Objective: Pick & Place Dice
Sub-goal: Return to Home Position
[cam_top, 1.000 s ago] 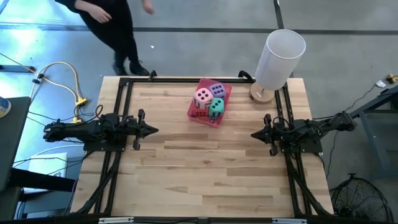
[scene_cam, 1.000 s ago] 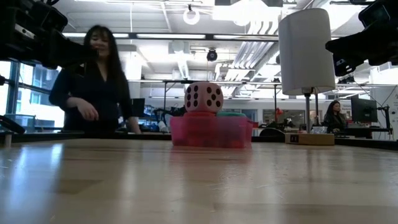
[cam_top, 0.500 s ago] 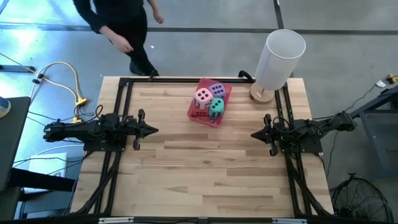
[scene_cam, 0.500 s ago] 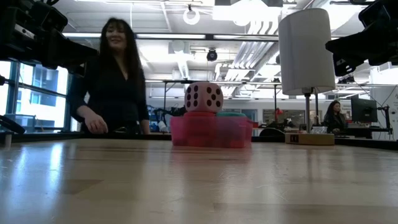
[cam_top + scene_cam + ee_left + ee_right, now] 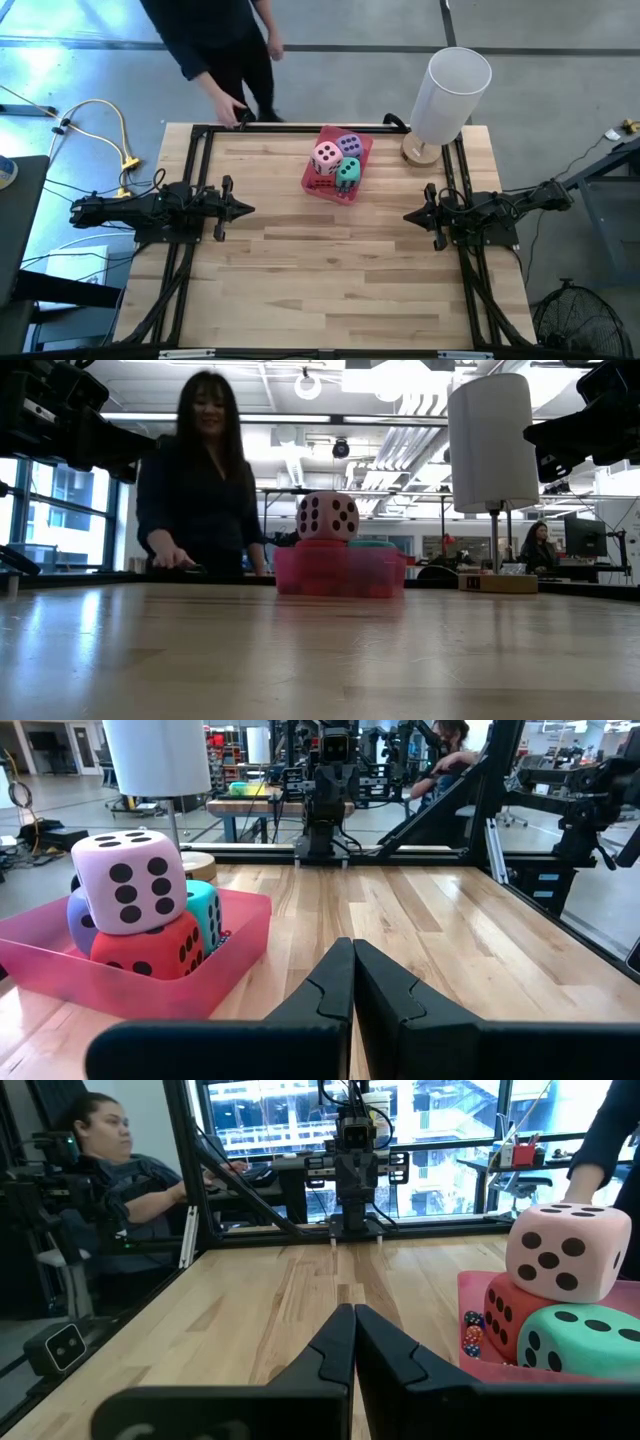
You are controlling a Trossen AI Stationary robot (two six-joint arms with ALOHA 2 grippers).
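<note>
I have all four dice in the tray point(image 5: 150, 992) near the table's point(image 5: 330, 290) far edge. The pink die point(image 5: 130, 880) sits on top, resting on the red die point(image 5: 145, 948), with the teal die point(image 5: 205, 915) and purple die point(image 5: 78, 920) beside them. The left gripper point(image 5: 353, 945) and right gripper point(image 5: 354, 1310) sit at opposite sides, well apart from the tray — fingers pressed together on both. A person point(image 5: 215, 40) stands behind, one hand point(image 5: 233, 112) at the frame.
</note>
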